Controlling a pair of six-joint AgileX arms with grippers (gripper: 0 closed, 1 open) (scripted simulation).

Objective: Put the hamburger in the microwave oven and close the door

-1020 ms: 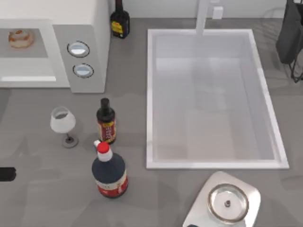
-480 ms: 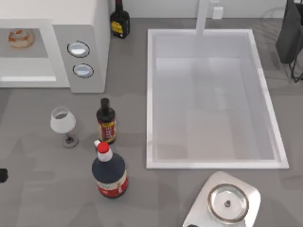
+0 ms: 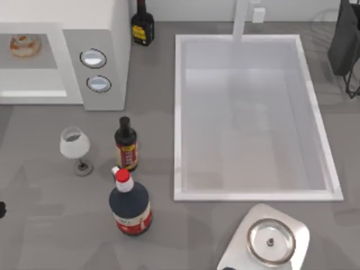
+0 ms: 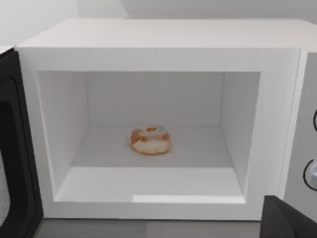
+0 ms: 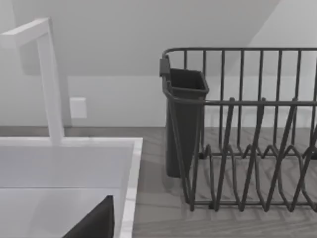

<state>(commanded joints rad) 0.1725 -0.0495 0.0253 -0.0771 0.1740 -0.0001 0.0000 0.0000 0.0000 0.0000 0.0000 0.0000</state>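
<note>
The hamburger (image 3: 25, 45) (image 4: 150, 140) lies on the floor of the microwave oven's (image 3: 95, 34) (image 4: 163, 49) grey-white cavity, about in its middle, with nothing touching it. The door (image 4: 14, 148) stands swung open at the cavity's side, its inner face dark around a pale window. A dark sliver of my left gripper (image 3: 1, 209) shows at the table's left edge, well in front of the oven. One dark corner of it (image 4: 290, 220) also shows in the left wrist view, facing the open cavity. A dark piece of my right gripper (image 5: 96, 223) shows low in the right wrist view.
A wine glass (image 3: 75, 145), a small dark bottle (image 3: 126, 143) and a bigger red-capped bottle (image 3: 130, 203) stand in front of the oven. Another dark bottle (image 3: 142, 23) is beside it. The sink (image 3: 180, 112), faucet (image 5: 47, 74), dish rack (image 5: 237, 129) and scale (image 3: 271, 241) lie to the right.
The dark part of my left arm at the table's left edge has drawn back leftward until only a sliver shows. The hamburger and the bottles have stayed put.
</note>
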